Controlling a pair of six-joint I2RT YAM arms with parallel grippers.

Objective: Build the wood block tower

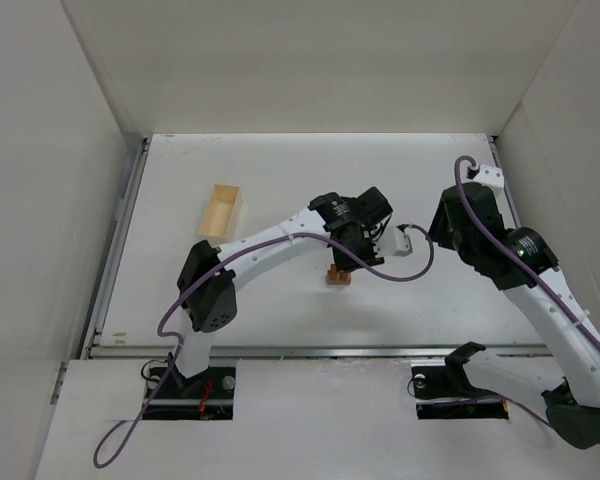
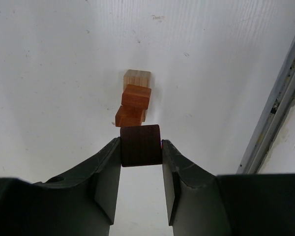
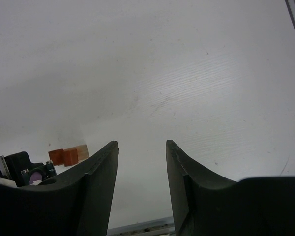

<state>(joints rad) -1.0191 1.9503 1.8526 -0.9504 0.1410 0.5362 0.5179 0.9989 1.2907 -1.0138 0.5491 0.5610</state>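
A small tower stands mid-table (image 1: 337, 275): a light tan block (image 2: 137, 77) at the bottom, with two reddish-orange cubes (image 2: 136, 96) (image 2: 130, 116) on it, side by side. My left gripper (image 2: 141, 142) is shut on a dark brown block (image 2: 140, 145), held some way above the orange cubes. My right gripper (image 3: 142, 143) is open and empty over bare table to the right of the tower. Its view catches the orange cubes (image 3: 64, 156) and the tan block (image 3: 82, 151) at the far left.
A pale wooden tray (image 1: 221, 211) lies at the back left. A metal rail (image 1: 310, 351) runs along the table's near edge. White walls close in the back and both sides. The right arm (image 1: 465, 220) stands close to the right of the left wrist.
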